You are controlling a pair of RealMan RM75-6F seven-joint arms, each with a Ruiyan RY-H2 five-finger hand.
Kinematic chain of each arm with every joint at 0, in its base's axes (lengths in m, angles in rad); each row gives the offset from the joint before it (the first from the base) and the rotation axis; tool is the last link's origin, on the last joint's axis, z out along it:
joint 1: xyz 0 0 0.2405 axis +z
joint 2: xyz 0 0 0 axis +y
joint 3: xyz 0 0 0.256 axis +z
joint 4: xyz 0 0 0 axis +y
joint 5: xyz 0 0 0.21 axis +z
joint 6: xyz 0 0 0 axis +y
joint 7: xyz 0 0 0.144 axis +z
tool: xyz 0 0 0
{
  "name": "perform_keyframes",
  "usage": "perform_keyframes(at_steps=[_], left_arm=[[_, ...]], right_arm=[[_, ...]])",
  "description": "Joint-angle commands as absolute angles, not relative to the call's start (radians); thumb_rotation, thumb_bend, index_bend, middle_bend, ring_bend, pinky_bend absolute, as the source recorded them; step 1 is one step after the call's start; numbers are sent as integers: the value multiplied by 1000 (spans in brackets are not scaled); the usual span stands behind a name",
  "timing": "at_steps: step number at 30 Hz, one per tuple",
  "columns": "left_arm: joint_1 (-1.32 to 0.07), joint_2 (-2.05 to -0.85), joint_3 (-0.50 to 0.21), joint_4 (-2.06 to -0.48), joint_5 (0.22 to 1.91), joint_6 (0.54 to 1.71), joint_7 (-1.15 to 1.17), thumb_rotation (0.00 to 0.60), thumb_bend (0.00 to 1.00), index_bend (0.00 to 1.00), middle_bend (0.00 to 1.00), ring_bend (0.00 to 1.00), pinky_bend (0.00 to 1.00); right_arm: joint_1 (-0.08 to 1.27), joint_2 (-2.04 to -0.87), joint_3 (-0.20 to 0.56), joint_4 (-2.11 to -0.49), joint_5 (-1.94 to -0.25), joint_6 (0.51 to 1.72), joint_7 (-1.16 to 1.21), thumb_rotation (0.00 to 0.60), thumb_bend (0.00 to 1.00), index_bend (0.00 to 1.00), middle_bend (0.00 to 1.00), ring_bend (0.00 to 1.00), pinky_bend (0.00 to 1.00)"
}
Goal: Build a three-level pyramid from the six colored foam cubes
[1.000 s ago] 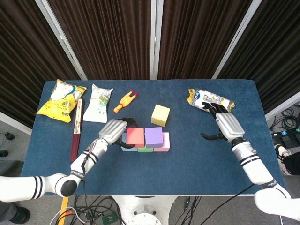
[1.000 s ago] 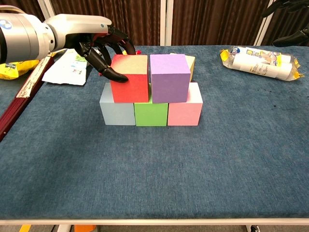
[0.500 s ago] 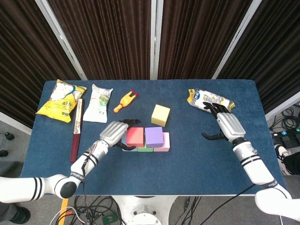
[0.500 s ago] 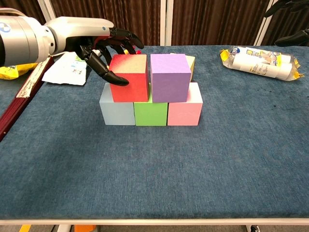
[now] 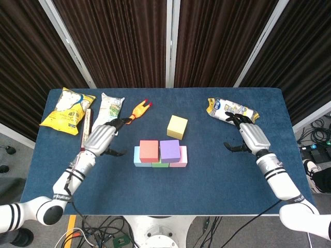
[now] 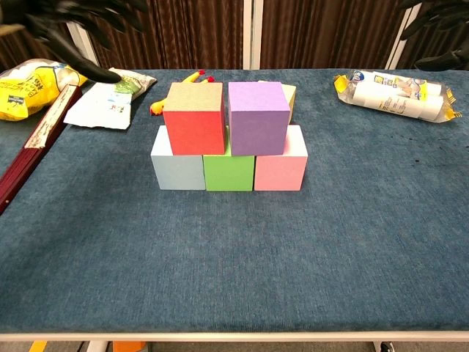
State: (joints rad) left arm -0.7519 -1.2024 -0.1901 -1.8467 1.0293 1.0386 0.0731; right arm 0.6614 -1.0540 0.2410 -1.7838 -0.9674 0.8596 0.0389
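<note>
My fingers [image 5: 120, 122] are spread and hold nothing on either side: my left hand [image 5: 100, 139] hovers left of the stack, my right hand [image 5: 248, 136] well off to its right. On the blue surface [image 5: 217, 181] the light blue cube [image 6: 178, 163], green cube [image 6: 229, 172] and pink cube [image 6: 280, 166] form a row, touching. The red cube [image 6: 194, 117] and purple cube [image 6: 258, 117] sit on top. The yellow cube [image 5: 177, 126] lies just behind the stack.

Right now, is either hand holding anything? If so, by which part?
Nothing is held. The left hand hovers open beside the red cube, and the right hand is open, apart from every cube.
</note>
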Motion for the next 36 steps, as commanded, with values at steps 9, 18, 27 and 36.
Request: perform_keyframes(at_steps=[9, 18, 27, 36], left_arm=[[-613, -1177, -170, -1726, 1065, 1175, 17, 600, 184, 171, 138, 106, 230], [-557, -1173, -150, -1765, 1139, 1211, 4, 600, 178, 172, 138, 106, 228], [-536, -1164, -150, -1789, 1173, 1208, 12, 600, 172, 172, 138, 106, 227], [-519, -1157, -160, -1791, 1185, 1193, -18, 600, 173, 172, 138, 106, 227]], right_arm=[[809, -1185, 257, -1664, -785, 778, -85, 600, 130, 0, 188, 0, 0], [977, -1363, 250, -1528, -557, 773, -254, 600, 93, 0, 195, 0, 0], [1093, -1540, 248, -1341, -388, 799, -367, 600, 92, 0, 203, 0, 0], [1153, -1661, 283, -1181, -321, 781, -414, 600, 92, 18, 215, 0, 8]])
